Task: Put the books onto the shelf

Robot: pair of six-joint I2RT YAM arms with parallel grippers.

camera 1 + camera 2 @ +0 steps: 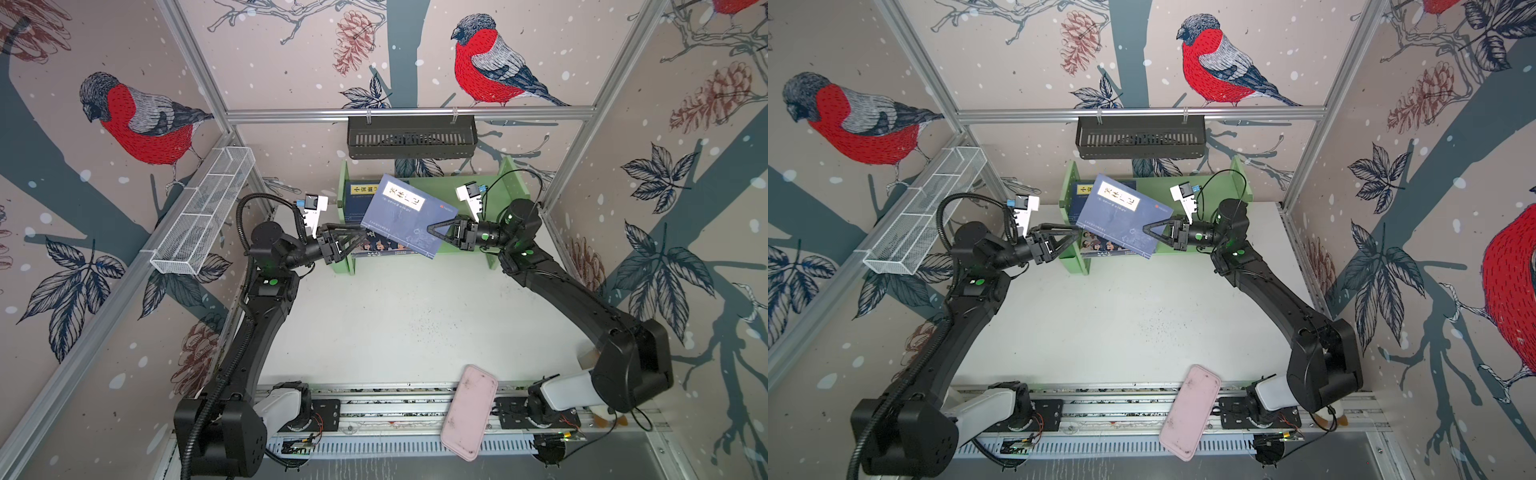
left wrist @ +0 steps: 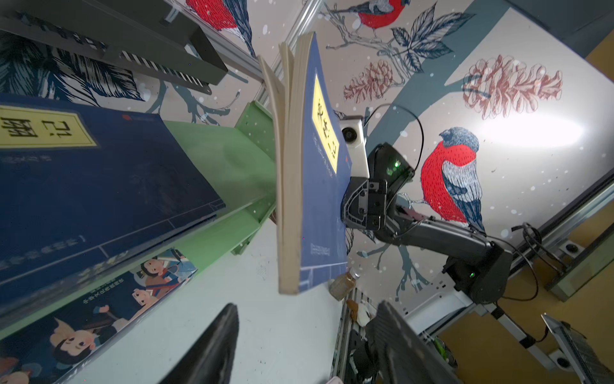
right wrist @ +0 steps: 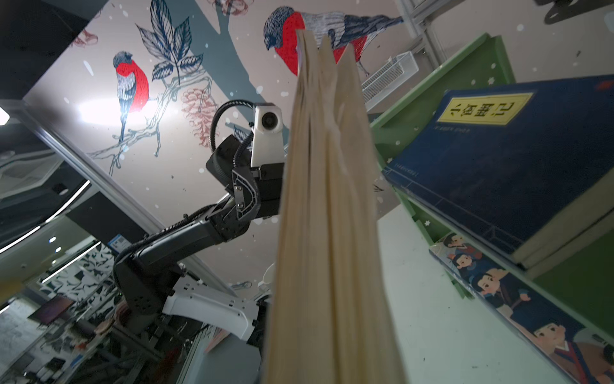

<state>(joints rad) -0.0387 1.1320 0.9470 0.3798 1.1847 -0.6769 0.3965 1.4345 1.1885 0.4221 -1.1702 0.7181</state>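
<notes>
A navy-blue book [image 1: 409,216] [image 1: 1121,216] with a yellow label hangs tilted in the air in front of the green shelf [image 1: 436,187] [image 1: 1241,178]. My right gripper [image 1: 429,229] [image 1: 1144,228] is shut on its right edge. The right wrist view shows mostly the book's fanned page edges [image 3: 332,232], which hide the fingers. My left gripper [image 1: 362,235] [image 1: 1076,237] [image 2: 307,309] stands open at the book's left edge with nothing between its fingers; the book [image 2: 319,166] hangs just beyond them. Another navy book [image 1: 357,203] [image 2: 99,186] [image 3: 515,159] lies on the upper tier. A cartoon-cover book [image 1: 378,249] [image 2: 99,316] [image 3: 531,312] lies on the lower tier.
A pink flat case [image 1: 469,411] lies across the front rail. A black slotted basket [image 1: 411,139] hangs on the back bar above the shelf. A white wire-mesh basket [image 1: 203,212] is fixed to the left frame.
</notes>
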